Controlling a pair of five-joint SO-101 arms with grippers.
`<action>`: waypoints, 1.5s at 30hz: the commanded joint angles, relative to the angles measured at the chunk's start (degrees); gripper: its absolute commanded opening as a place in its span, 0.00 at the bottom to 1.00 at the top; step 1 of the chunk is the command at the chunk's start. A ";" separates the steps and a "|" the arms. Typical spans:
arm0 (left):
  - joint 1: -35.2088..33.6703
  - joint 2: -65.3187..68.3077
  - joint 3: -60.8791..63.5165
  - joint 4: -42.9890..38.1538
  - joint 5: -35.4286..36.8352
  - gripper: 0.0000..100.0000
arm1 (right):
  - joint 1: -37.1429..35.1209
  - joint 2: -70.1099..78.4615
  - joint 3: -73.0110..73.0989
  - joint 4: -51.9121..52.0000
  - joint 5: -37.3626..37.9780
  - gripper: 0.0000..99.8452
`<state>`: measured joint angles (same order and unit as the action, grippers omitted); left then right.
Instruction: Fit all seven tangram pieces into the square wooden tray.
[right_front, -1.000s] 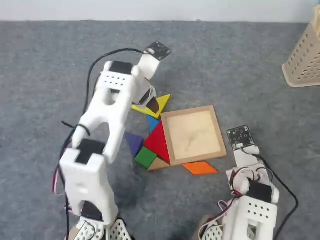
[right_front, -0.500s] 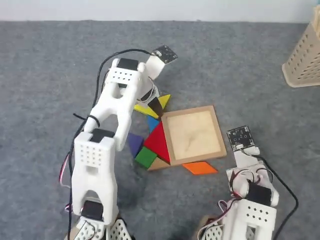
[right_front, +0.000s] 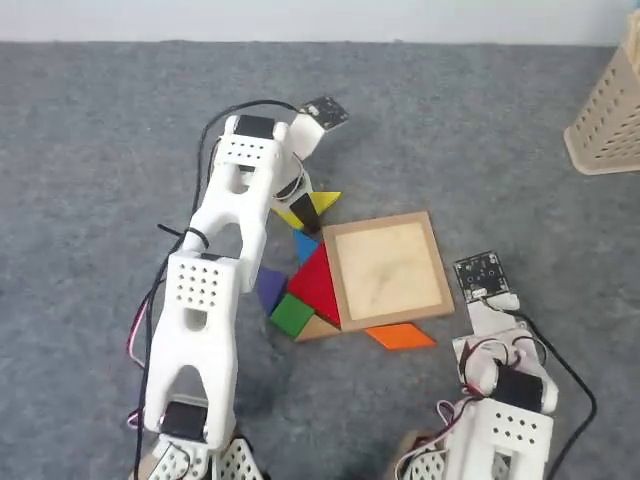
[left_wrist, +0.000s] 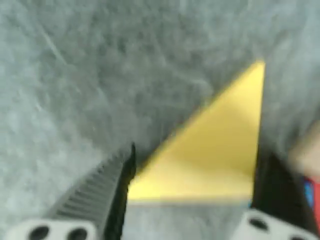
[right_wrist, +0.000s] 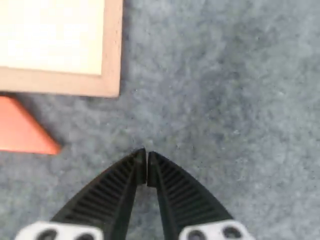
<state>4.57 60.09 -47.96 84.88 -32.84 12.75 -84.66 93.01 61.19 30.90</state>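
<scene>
1. Our left gripper (left_wrist: 200, 167) is down at the grey carpeted worktop (right_front: 100, 150). Its jaws are spread wide with the flat yellow triangular tangram piece (left_wrist: 215, 150) lying between them. Both fingers sit right at the piece's edges, and we cannot tell whether they press on it.
2. One sharp corner of the yellow piece points out ahead of this gripper, past the fingertips. Its long edge slants across the gap from one finger toward that corner.
3. The square wooden tray (right_front: 333, 275) lies just beside the left gripper, on the right arm's side, between the two grippers and turned slightly askew.
4. A small blue piece (right_front: 304, 245) lies between the left gripper and the large red triangle (right_front: 315, 280). The red triangle's long edge runs flush along the tray's rim, and its square corner points away from the tray.
5. Back from the left gripper toward its arm's base, a purple piece (right_front: 268, 285), a green square (right_front: 292, 314) and a tan triangle (right_front: 315, 328) cluster against the red triangle, all outside the tray.
6. Our right gripper (right_wrist: 146, 162) is down at the carpet with its jaws closed tip to tip, holding nothing. A corner of the tray lies ahead of it.
7. The flat orange parallelogram (right_wrist: 20, 132) lies ahead of the right gripper, off to the left arm's side. Its long axis runs along the tray's near rim, just beside it.
8. A beige perforated basket (right_front: 605, 110) stands well apart, far beyond the right gripper.
</scene>
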 joint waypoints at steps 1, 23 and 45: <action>-0.26 2.64 -5.76 4.04 -0.88 0.34 | 0.31 -0.92 -0.26 0.84 1.23 0.01; -2.02 -8.62 -17.01 15.91 24.97 0.07 | 0.31 -1.01 0.00 0.84 1.23 0.01; -8.97 -16.44 15.60 0.00 -13.89 0.33 | 0.57 -1.01 0.00 0.75 1.23 0.01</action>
<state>-3.87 42.51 -30.55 87.16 -42.15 12.75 -84.84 93.54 61.19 30.90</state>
